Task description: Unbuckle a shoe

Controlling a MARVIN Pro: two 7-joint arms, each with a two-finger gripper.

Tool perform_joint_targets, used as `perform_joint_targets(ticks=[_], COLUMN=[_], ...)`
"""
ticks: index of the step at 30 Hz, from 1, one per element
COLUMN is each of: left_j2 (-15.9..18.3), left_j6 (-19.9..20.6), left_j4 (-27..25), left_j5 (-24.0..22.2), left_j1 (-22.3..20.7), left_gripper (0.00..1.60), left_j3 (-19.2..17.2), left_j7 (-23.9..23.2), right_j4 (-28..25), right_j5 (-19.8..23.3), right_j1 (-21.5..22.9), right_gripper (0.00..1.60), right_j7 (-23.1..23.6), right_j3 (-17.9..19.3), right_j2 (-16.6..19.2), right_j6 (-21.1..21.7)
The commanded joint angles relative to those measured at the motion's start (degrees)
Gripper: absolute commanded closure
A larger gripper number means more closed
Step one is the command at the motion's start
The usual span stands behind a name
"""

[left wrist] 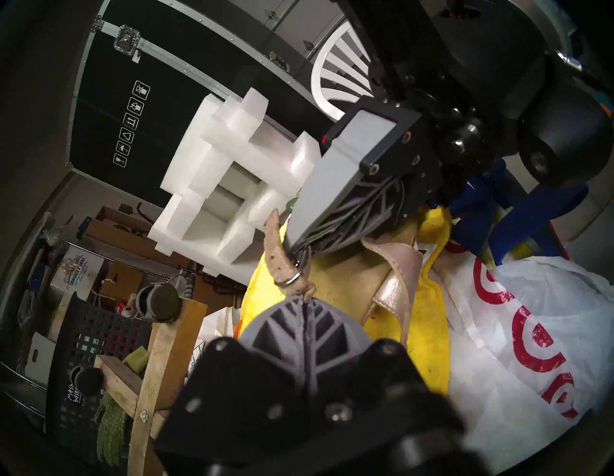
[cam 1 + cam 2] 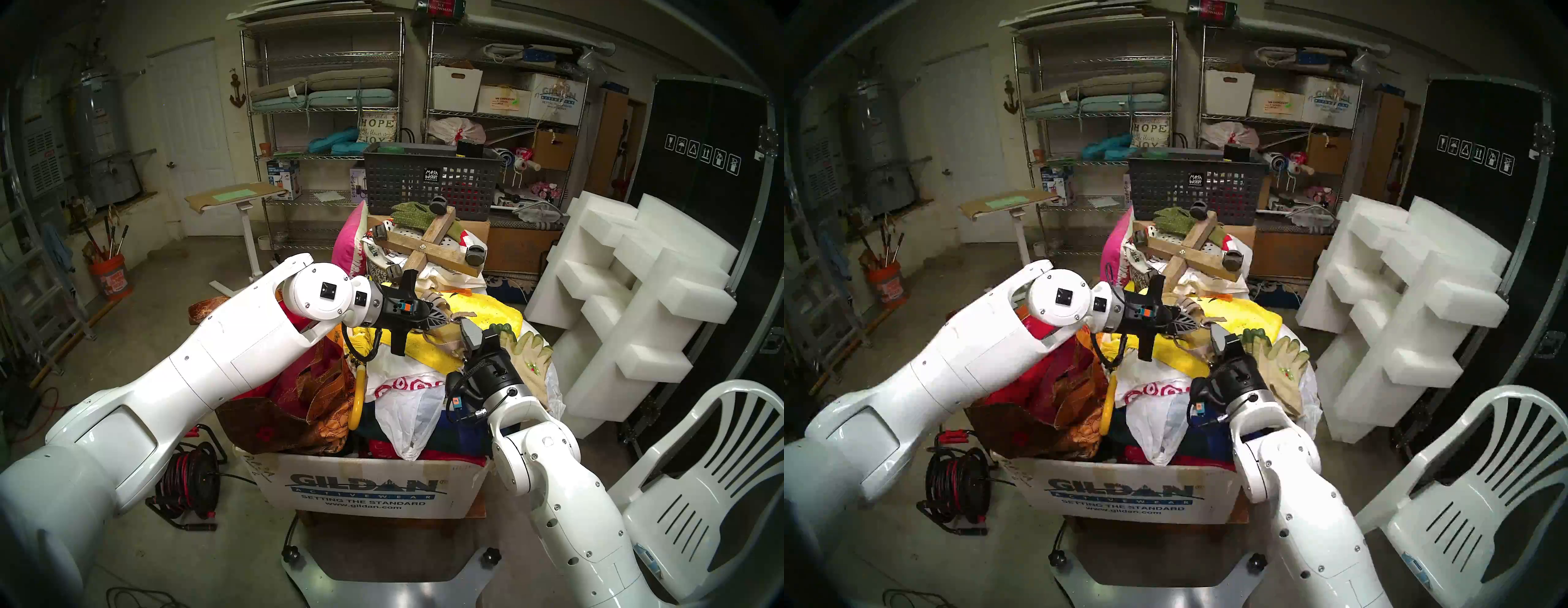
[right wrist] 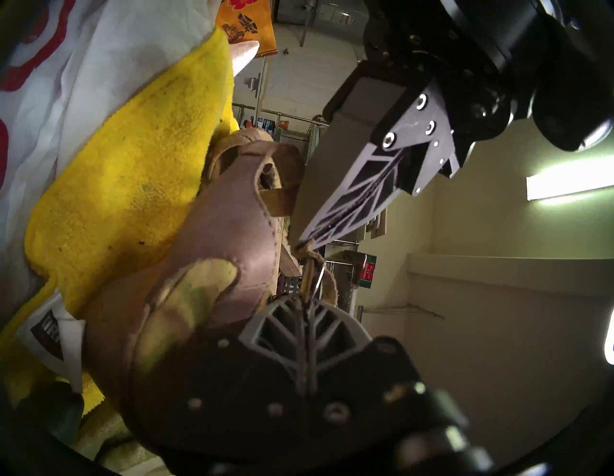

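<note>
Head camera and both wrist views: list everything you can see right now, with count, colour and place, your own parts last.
sandal: one, tan-beige, on the yellow towel atop the pile
ankle strap: one, tan with metal ring, pinched by both pincers
yellow towel: one, top of pile
plastic bag: one, white with red rings, front of pile
work gloves: pale with green, right of pile
cardboard box: one, white, under pile
mesh basket: one, dark grey, behind
plastic chair: one, white, right
left pincer: shut on strap
right pincer: shut on strap
</note>
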Motion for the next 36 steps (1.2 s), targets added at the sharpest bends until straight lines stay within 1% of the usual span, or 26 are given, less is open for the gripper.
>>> perform_joint_targets(ticks=[1, 15, 17, 18, 19, 20, 21, 25, 27, 30, 36], left_j2=[-0.75, -0.31, -0.3, -0.29, -0.29, -0.29, -0.29, -0.37, -0.37, -0.36, -0.31], left_j6=[-0.23, 0.35, 0.39, 0.39, 0.39, 0.46, 0.47, 0.32, 0.36, 0.38, 0.48], left_j4=[-1.05, -1.29, -1.32, -1.33, -1.33, -1.43, -1.45, -1.5, -1.56, -1.64, -1.85], left_j5=[-0.11, 0.19, 0.28, 0.3, 0.3, 0.47, 0.49, 0.82, 0.86, 0.97, 1.02], left_j1=[-1.06, -1.61, -1.6, -1.57, -1.57, -1.42, -1.38, -1.11, -1.15, -1.1, -1.04], left_gripper=[1.6, 1.6, 1.46, 1.36, 1.36, 1.31, 1.2, 1.17, 1.2, 1.2, 1.12], left_j3=[-0.66, -0.74, -0.78, -0.8, -0.8, -0.87, -0.91, -1.19, -1.26, -1.3, -1.47], left_j7=[0.41, -0.52, -0.44, -0.38, -0.38, 0.04, 0.16, 1.23, 1.35, 1.6, 1.79], right_j4=[-0.66, 0.66, 0.61, 0.58, 0.58, 0.53, 0.49, 0.24, 0.13, -0.05, 0.0], right_j5=[-1.52, -2.33, -2.22, -2.22, -2.22, -2.02, -1.9, -1.51, -1.09, -0.89, -0.5], right_j1=[0.71, 1.95, 1.9, 1.87, 1.87, 1.81, 1.79, 1.65, 1.51, 1.32, 0.99], right_gripper=[1.6, 1.6, 1.6, 1.6, 1.6, 1.6, 1.6, 1.6, 1.6, 1.6, 1.6], right_j7=[-0.34, -0.64, -0.61, -0.58, -0.58, -0.46, -0.36, -0.23, 0.02, 0.27, 0.77], right_j3=[-1.63, -1.67, -1.6, -1.58, -1.58, -1.52, -1.49, -1.45, -1.39, -1.33, -0.91], right_j2=[1.61, 2.59, 2.51, 2.5, 2.5, 2.41, 2.39, 2.35, 2.28, 2.33, 2.25], right_j6=[-1.93, -2.89, -2.84, -2.81, -2.81, -2.85, -2.93, -3.09, -3.12, -2.98, -2.33])
